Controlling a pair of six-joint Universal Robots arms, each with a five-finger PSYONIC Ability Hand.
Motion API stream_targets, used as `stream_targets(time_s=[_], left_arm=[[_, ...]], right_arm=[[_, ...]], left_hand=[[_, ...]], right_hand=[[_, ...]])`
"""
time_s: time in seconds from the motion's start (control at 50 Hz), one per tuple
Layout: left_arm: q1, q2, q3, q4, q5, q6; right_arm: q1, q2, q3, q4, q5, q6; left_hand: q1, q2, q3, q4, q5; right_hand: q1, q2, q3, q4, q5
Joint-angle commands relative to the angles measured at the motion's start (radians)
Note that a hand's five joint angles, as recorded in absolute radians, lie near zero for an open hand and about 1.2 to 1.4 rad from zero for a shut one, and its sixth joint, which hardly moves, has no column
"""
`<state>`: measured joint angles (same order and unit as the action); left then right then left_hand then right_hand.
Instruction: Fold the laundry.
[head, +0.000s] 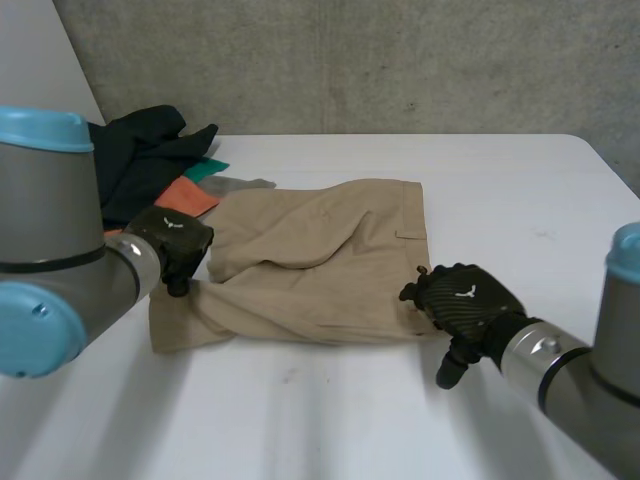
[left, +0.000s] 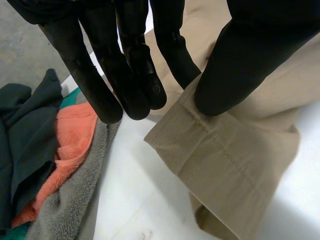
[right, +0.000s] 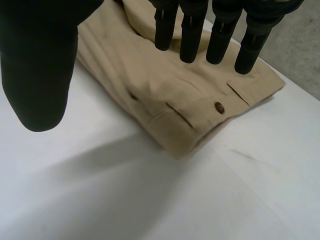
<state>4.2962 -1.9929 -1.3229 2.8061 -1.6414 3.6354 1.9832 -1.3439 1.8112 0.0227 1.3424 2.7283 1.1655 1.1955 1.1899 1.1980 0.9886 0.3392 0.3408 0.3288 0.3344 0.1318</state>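
Observation:
Tan trousers (head: 320, 250) lie folded in the middle of the white table (head: 350, 420). My left hand (head: 175, 240) is at their near left end, where a leg is bunched and twisted. In the left wrist view that hand (left: 110, 75) pinches the stitched leg hem (left: 220, 150) between its thumb (left: 240, 70) and straight fingers. My right hand (head: 465, 300) hovers by the near right corner of the trousers. In the right wrist view its fingers (right: 192, 35) are straight and spread from the thumb (right: 40, 65), above the waistband corner with a button (right: 218, 106), and hold nothing.
A pile of other laundry (head: 150, 160) lies at the far left: a dark garment (left: 20, 140), an orange towel (left: 70, 135), a grey cloth (left: 65, 200) and a bit of teal. A concrete wall (head: 400, 60) stands behind the table.

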Motion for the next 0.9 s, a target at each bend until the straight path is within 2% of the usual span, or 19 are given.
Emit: stream_targets(time_s=[0.02,0.06,0.12,0.14,0.16,0.26,0.28,0.34,0.36,0.42,0.44,0.48,0.54,0.66,0.74,0.76,0.82,0.84,0.9], left_arm=[[0.000,-0.043,0.077,-0.014,-0.029,-0.032],[0.000,-0.038,0.082,-0.016,-0.023,-0.040],[-0.003,-0.035,0.077,-0.025,-0.018,-0.046],[-0.004,-0.032,0.065,-0.036,-0.014,-0.049],[-0.006,-0.030,0.056,-0.042,-0.009,-0.046],[-0.022,0.014,-0.019,-0.092,0.014,-0.018],[-0.033,0.041,-0.054,-0.132,0.020,0.023],[-0.049,0.088,-0.105,-0.213,0.034,0.100],[-0.058,0.118,-0.134,-0.261,0.050,0.142],[-0.073,0.157,-0.171,-0.309,0.089,0.183],[-0.087,0.178,-0.185,-0.319,0.115,0.192],[-0.098,0.192,-0.190,-0.321,0.136,0.199],[-0.101,0.180,-0.156,-0.277,0.144,0.196],[-0.087,0.043,0.042,-0.129,0.086,0.196],[-0.082,-0.038,0.307,-0.053,0.005,0.180],[-0.076,-0.062,0.427,-0.030,-0.020,0.163],[-0.059,-0.087,0.606,0.016,-0.063,0.109],[-0.046,-0.089,0.704,0.044,-0.074,0.068],[-0.030,-0.075,0.833,0.116,-0.069,-0.030]], right_arm=[[0.071,0.130,0.007,-0.208,0.099,0.001],[0.088,0.185,-0.016,-0.280,0.167,0.001],[0.092,0.229,-0.042,-0.334,0.224,0.004],[0.095,0.245,-0.058,-0.360,0.248,0.004],[0.097,0.252,-0.065,-0.365,0.254,-0.004],[0.105,0.186,-0.040,-0.236,0.212,-0.103],[0.098,0.104,-0.026,-0.133,0.175,-0.201],[0.088,-0.003,0.000,0.102,0.118,-0.385],[0.059,-0.059,0.032,0.278,0.092,-0.504],[-0.027,-0.101,0.060,0.486,0.064,-0.677],[-0.084,-0.113,0.042,0.496,0.037,-0.752],[-0.101,-0.118,0.025,0.447,0.011,-0.737],[-0.084,-0.089,-0.039,0.349,0.007,-0.624],[-0.055,0.038,-0.234,0.237,0.034,-0.440],[-0.004,0.135,-0.444,0.180,0.115,-0.309],[0.009,0.162,-0.537,0.143,0.159,-0.264],[0.022,0.178,-0.674,0.056,0.225,-0.193],[0.023,0.175,-0.749,-0.027,0.262,-0.144],[0.022,0.163,-0.823,-0.212,0.299,-0.066]], left_hand=[[0.231,0.201,0.206,0.198,0.233],[0.231,0.201,0.206,0.198,0.233],[0.231,0.201,0.206,0.198,0.233],[0.231,0.201,0.206,0.198,0.233],[0.231,0.201,0.206,0.198,0.233],[0.231,0.201,0.206,0.198,0.233],[0.231,0.201,0.206,0.198,0.233],[0.231,0.201,0.206,0.198,0.233],[0.231,0.201,0.206,0.198,0.233],[0.231,0.201,0.206,0.198,0.233],[0.231,0.201,0.206,0.198,0.233],[0.231,0.201,0.206,0.198,0.233],[0.231,0.201,0.206,0.198,0.233],[0.231,0.201,0.206,0.198,0.233],[0.231,0.201,0.206,0.198,0.233],[0.231,0.201,0.206,0.198,0.233],[0.231,0.201,0.206,0.198,0.233],[0.231,0.201,0.206,0.198,0.233],[0.231,0.201,0.206,0.198,0.233]], right_hand=[[0.093,0.092,0.104,0.098,0.126],[0.225,0.223,0.235,0.230,0.258],[0.460,0.458,0.470,0.465,0.493],[0.905,0.904,0.916,0.910,0.938],[1.056,1.054,1.066,1.060,1.088],[1.057,1.056,1.067,1.062,1.090],[1.057,1.056,1.067,1.062,1.090],[1.057,1.056,1.067,1.062,1.090],[1.057,1.056,1.067,1.062,1.090],[1.057,1.056,1.067,1.062,1.090],[1.057,1.056,1.067,1.062,1.090],[1.057,1.056,1.067,1.062,1.090],[1.057,1.056,1.067,1.062,1.090],[1.057,1.056,1.067,1.062,1.090],[1.057,1.056,1.067,1.062,1.090],[1.057,1.056,1.067,1.062,1.090],[1.057,1.056,1.067,1.062,1.090],[1.057,1.056,1.067,1.062,1.090],[1.057,1.056,1.067,1.062,1.090]])
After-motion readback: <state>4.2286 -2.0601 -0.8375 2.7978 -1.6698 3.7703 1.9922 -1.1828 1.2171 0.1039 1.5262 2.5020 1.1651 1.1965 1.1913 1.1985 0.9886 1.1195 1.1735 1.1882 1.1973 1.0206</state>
